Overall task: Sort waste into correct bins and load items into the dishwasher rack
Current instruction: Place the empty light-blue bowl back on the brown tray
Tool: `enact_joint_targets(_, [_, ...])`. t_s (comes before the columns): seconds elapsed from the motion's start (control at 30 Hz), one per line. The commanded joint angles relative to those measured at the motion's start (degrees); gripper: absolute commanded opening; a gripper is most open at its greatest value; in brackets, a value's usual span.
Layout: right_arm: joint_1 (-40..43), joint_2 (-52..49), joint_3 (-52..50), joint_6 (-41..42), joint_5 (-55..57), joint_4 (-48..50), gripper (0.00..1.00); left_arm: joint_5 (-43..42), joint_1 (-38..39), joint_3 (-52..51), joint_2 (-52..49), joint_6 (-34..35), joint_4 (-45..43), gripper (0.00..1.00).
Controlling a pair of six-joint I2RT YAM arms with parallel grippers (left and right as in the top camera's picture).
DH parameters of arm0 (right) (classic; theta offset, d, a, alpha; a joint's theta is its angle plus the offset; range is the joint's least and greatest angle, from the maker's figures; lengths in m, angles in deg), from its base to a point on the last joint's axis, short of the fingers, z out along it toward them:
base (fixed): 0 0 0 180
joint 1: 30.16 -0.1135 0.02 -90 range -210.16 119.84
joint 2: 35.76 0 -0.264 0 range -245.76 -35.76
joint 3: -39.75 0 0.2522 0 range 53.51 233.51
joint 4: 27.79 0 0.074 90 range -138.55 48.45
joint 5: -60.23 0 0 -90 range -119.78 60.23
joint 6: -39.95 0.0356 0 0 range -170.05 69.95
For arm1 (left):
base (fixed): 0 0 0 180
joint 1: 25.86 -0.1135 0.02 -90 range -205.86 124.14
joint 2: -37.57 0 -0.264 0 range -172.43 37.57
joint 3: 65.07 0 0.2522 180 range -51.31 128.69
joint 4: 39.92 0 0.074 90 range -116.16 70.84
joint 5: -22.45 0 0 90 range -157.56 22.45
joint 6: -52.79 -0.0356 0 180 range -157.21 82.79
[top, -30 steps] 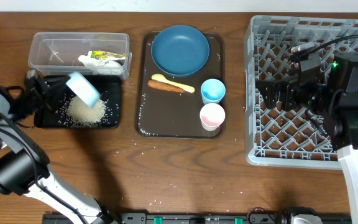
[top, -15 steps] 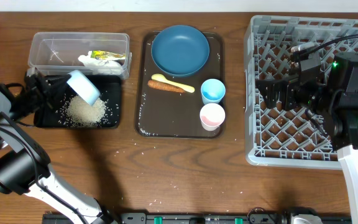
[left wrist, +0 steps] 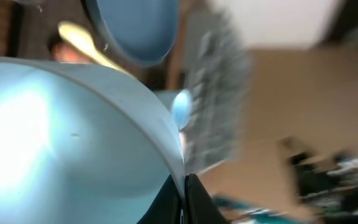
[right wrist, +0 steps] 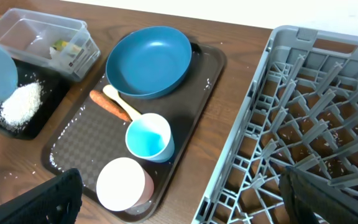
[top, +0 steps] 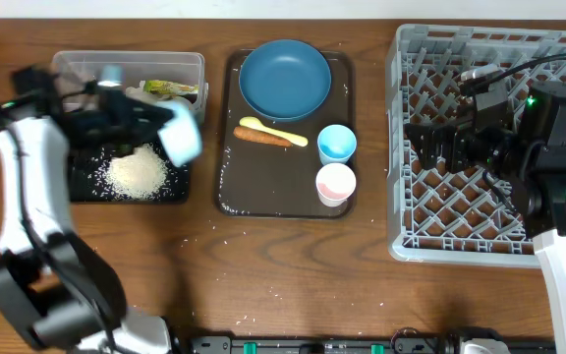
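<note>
Gripping the small light blue bowl (top: 181, 136) by its rim, the left end effector (left wrist: 183, 198) is clamped tight. The bowl sits tilted and motion-blurred at upper left of the overhead frame, over the right edge of the shallow black rectangular tray (top: 82, 187). A heap of white rice grains (top: 138, 169) lies in that tray. Just behind is the clear plastic rectangular tub (top: 77, 74), holding crumpled white paper with a yellow-green wrapper (top: 165, 91).

At frame centre, the dark brown serving tray (top: 226, 187) carries:
- large dark blue bowl (top: 284, 79)
- pale yellow spoon (top: 273, 130), beside the thin orange carrot-like stick (top: 260, 138)
- light blue cup (top: 336, 144)
- pink cup (top: 335, 183)

At frame right, the right end effector (top: 440, 147) hangs over the large grey plastic lattice rack (top: 406, 197), spread wide with nothing held. Stray grains dot the wooden tabletop (top: 293, 275).
</note>
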Motion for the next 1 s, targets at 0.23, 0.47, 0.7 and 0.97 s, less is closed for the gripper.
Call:
enact_joint_targets(0.23, [-1.22,-0.24,1.05,0.44,-0.31,-0.04,0.99,43.89,29.70,-0.57,-0.66,3.72,-2.12,0.06])
enact_joint_targets(0.47, [-1.22,-0.24,1.05,0.44,-0.31,-0.63,0.99,53.81,41.86,-1.29,-7.96,11.52,-4.33,0.06])
enact_joint_targets(0.7, [-1.22,-0.24,1.05,0.44,-0.31,-0.94,0.99,56.46,47.34,-1.29,-14.47,13.29,-6.40,0.06])
enact_joint_targets(0.97, [-1.22,-0.24,1.05,0.44,-0.31,-1.09,0.99,55.78,47.87,-0.55,-14.49,14.01,-6.49,0.39])
